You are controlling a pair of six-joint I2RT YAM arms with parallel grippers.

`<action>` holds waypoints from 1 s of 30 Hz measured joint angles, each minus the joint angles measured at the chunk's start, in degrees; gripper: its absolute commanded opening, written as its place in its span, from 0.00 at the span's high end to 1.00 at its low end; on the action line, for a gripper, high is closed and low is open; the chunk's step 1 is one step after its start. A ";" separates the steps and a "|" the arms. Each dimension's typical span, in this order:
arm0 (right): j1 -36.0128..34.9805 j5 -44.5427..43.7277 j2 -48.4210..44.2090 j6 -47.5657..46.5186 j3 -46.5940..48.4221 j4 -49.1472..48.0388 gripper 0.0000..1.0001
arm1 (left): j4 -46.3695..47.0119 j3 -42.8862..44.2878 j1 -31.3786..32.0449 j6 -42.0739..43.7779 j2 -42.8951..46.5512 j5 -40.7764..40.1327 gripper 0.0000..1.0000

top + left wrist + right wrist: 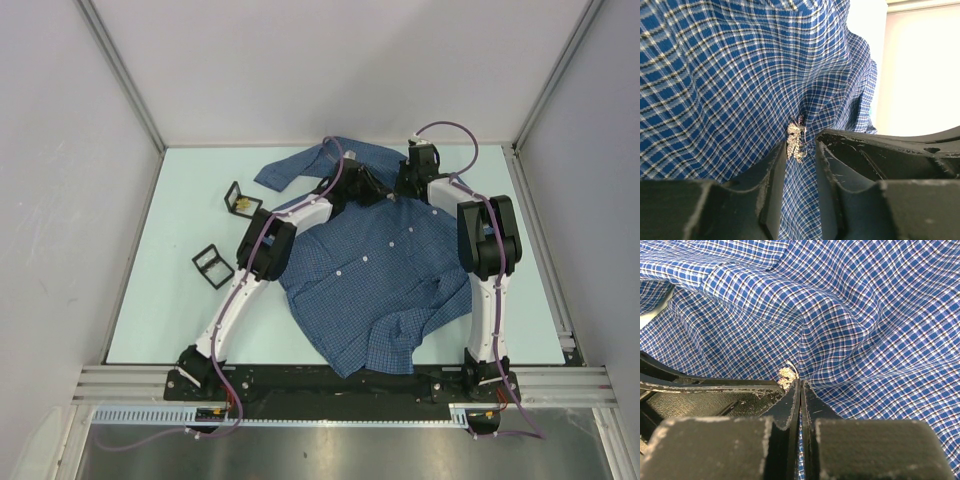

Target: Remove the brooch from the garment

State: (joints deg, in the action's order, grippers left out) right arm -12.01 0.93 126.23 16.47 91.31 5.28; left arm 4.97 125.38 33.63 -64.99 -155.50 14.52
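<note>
The garment (pixel 380 280), a blue checked shirt, lies spread on the table, its collar end at the far side. The brooch (pixel 796 140), small, silvery and sparkly, is pinned where the cloth puckers. My left gripper (pixel 801 146) stands open, its two fingertips either side of the brooch with a gap between them. My right gripper (pixel 801 385) is shut on a fold of the garment (pixel 865 315) right beside the brooch (pixel 786 374). From above, the left gripper (pixel 370 187) and right gripper (pixel 402 190) meet near the collar; the brooch is too small to make out there.
Two small black open frames (pixel 241 203) (pixel 211 266) stand on the pale table (pixel 190 300) left of the shirt. Grey walls close in the table on three sides. One finger of the left gripper (pixel 715 390) fills the lower left of the right wrist view.
</note>
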 measured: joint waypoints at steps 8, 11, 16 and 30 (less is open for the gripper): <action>0.11 0.11 0.00 0.02 0.00 0.00 1.00 | 1.92 -0.20 0.02 -0.74 -0.22 0.87 0.71; 0.13 0.24 0.00 0.02 0.00 0.00 1.00 | 3.45 -0.63 0.02 -1.03 -0.22 0.96 0.75; 0.15 0.22 0.00 0.02 0.00 0.02 1.00 | 3.74 -0.92 0.02 -1.05 -0.22 1.14 0.78; 0.35 0.20 0.00 0.00 0.00 0.02 1.00 | 5.22 -2.82 0.07 -1.05 -0.22 1.14 0.92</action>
State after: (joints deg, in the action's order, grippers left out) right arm -11.66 1.13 126.23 16.47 91.31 5.30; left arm 10.20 122.56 33.69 -66.04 -155.72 15.66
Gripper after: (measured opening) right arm 0.009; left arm 0.134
